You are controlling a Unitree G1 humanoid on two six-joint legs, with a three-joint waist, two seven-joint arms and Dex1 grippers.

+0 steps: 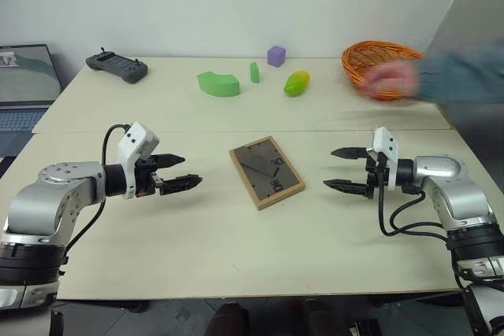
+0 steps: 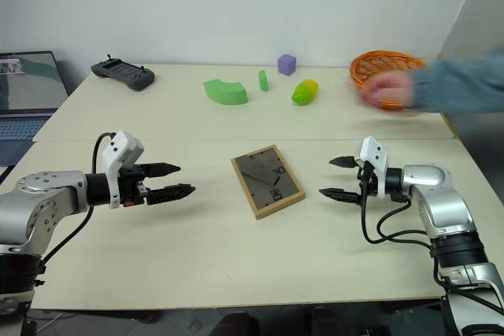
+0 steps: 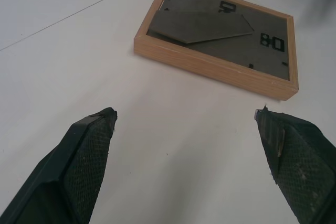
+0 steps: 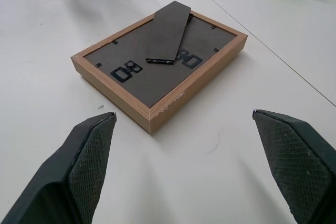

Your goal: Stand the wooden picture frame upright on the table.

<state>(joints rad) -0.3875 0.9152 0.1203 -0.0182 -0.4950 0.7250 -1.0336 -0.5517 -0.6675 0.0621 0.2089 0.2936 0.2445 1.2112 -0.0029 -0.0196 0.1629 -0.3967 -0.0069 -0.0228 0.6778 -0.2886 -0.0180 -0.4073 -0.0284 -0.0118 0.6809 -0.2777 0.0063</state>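
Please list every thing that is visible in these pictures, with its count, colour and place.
wooden picture frame: 1, light wood, dark back up, flat at table centre
table: 1, cream
curved block: 1, green, far side
small block: 1, green, beside it
cube: 1, purple, far side
mango-like fruit: 1, yellow-green, far side
basket: 1, orange, far right
controller: 1, dark grey, far left
laptop: 1, far left
person's hand: 1, at basket
left gripper: black, open, left of frame
right gripper: black, open, right of frame

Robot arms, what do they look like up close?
Shiny silver shells with black joints. Each wrist carries a small white box, and looping black cables hang beside it. The left gripper and right gripper each end in two black pointed fingers with bumpy, crosshatched pads.
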